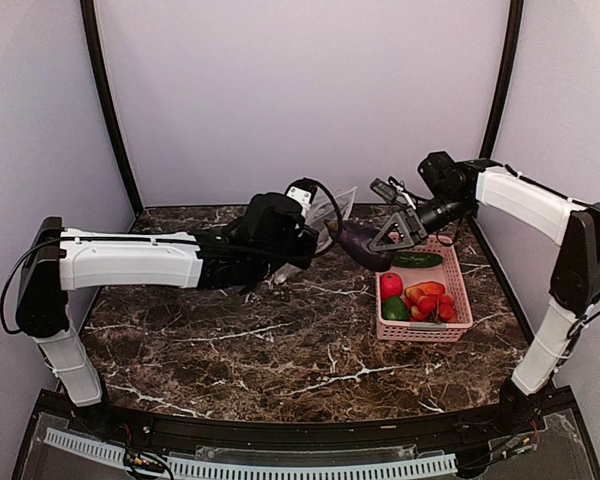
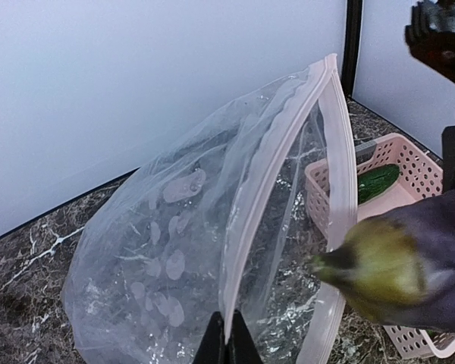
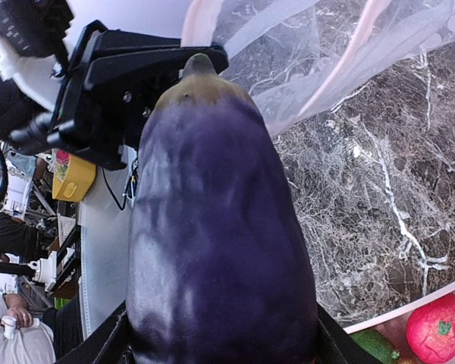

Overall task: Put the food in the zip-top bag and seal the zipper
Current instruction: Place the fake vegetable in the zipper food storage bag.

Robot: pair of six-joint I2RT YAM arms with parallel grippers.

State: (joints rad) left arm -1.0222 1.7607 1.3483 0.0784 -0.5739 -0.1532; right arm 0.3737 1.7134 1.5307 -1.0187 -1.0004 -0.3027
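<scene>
In the top view, the left claw [image 1: 313,228] was pinched on the rim of the bag [image 1: 333,208] and held it up off the table [image 1: 280,340]. I judge this was to make the mouth gape toward the other arm. The right claw [image 1: 395,232] was clamped on the eggplant [image 1: 363,246], which hung in the air between the bag and the basket [image 1: 461,300], at about 10 o'clock from the basket. Its long axis ran from 10 to 4 o'clock, with the stalk end at 10, aimed at the bag. The cucumber [image 1: 417,259] and the other pieces lay in the basket.

In the left wrist view, the left claw [image 2: 227,347] was pressed together at 6 o'clock on the pink zipper [image 2: 267,186]. The bag [image 2: 167,258] stood open toward 3 o'clock. The eggplant [image 2: 413,273] came in at 4 o'clock with its stalk tip pointing to 9, right at the lip. Whether it had crossed the lip could not be told.

In the right wrist view, the eggplant [image 3: 220,227] filled the frame, squeezed between the fingers [image 3: 110,345] of the right claw [image 3: 220,350]. It was gripped at the fat end, likely so the narrow end would enter first. Its axis ran from 6 to 12 o'clock, stalk at 12, with the bag [image 3: 326,45] open at 1 o'clock.
</scene>
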